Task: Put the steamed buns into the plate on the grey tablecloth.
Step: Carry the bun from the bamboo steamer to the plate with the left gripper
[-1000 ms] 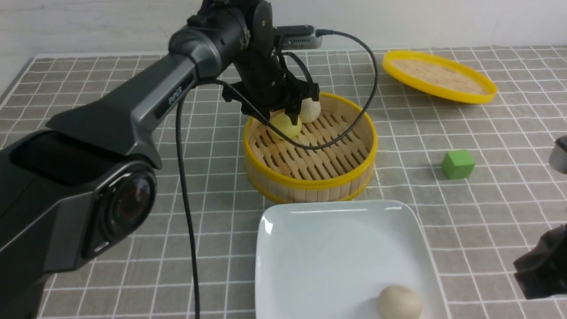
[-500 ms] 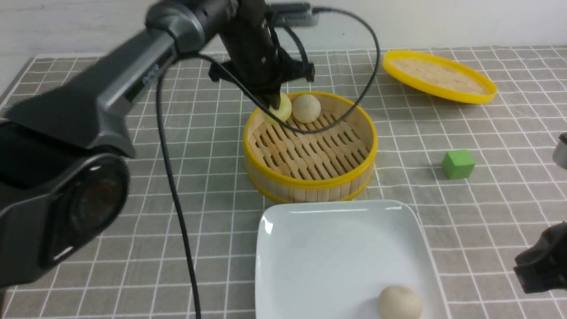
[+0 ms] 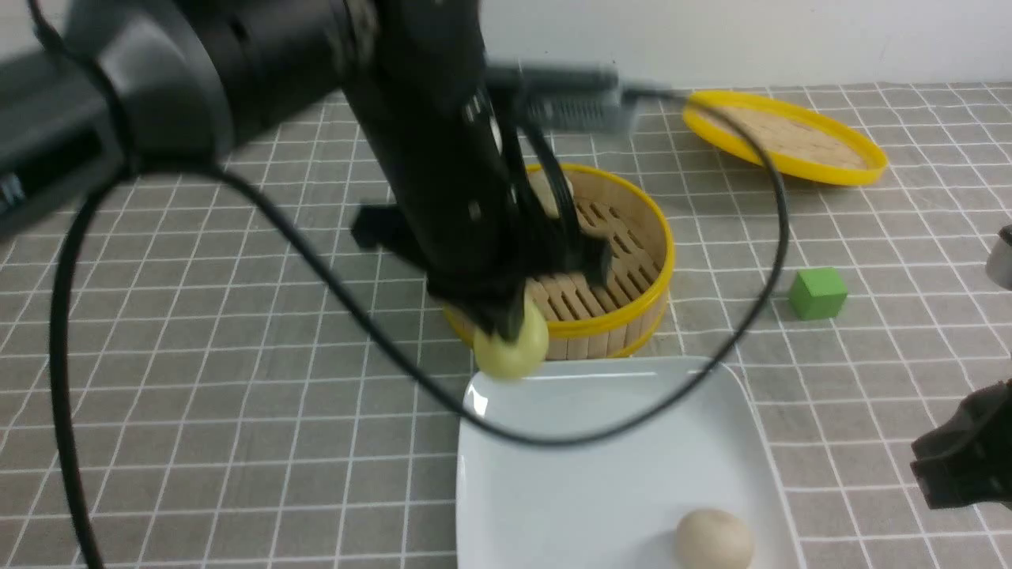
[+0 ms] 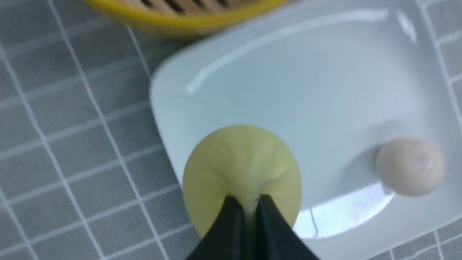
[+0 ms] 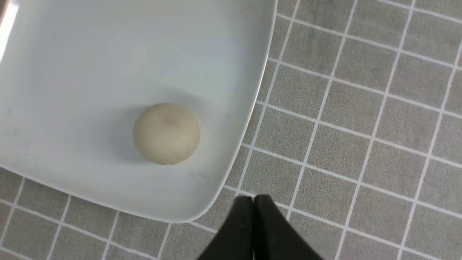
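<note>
- The left pincer (image 4: 249,213) is gripping the yellow bun (image 4: 242,169). Its jaws are pinching the soft dough at the top and nearly meeting, so the bun is hanging below the tips.
- Directly beneath this pincer, the corner rim of the white plate (image 3: 601,466) is lying on the grey tablecloth (image 3: 237,356). The bun is hanging clear of the surface, over the edge nearest the steamer basket (image 3: 640,237) and not yet over the flat middle.
- One pale bun (image 3: 713,539) is already resting on the plate, well apart from the left pincer, leaving the nearer part free for a drop.
- Another pale bun (image 3: 547,196) appears to be sitting in the basket behind the left pincer, and the arm is hiding most of it.
- The right pincer (image 5: 254,220) is closed on nothing. It is hanging over the cloth just beside the plate's corner, probably to give the left arm room.
- Judgement: two buns are outstanding. Such a narrow pinch on soft dough is risking a slip before the bun is over the middle.
</note>
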Tool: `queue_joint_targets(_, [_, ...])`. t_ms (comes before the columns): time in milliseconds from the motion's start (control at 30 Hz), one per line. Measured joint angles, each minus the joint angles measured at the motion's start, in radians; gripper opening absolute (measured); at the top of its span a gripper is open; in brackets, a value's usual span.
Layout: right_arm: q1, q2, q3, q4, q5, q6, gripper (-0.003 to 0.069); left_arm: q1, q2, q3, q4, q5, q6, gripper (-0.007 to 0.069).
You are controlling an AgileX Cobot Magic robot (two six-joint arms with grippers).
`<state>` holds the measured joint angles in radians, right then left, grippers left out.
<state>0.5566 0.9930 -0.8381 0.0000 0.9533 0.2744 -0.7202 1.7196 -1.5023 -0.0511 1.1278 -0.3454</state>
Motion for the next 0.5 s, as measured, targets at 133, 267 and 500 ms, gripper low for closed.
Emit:
queue_joint_targets(133, [0.000, 0.000, 0.000, 0.000, -0.015, 0.000, 0.0024, -0.025, 0.016, 0.147, -0.036, -0.120, -0.051, 0.0023])
queue_joint_targets(267, [0.000, 0.000, 0.000, 0.000, -0.025, 0.000, 0.0029, -0.026, 0.078, 0.196, -0.088, -0.192, -0.064, 0.0051])
queue_joint_targets(500, [0.000, 0.000, 0.000, 0.000, -0.039, 0.001, 0.0038, -0.026, 0.134, 0.190, -0.106, -0.246, -0.069, 0.0251])
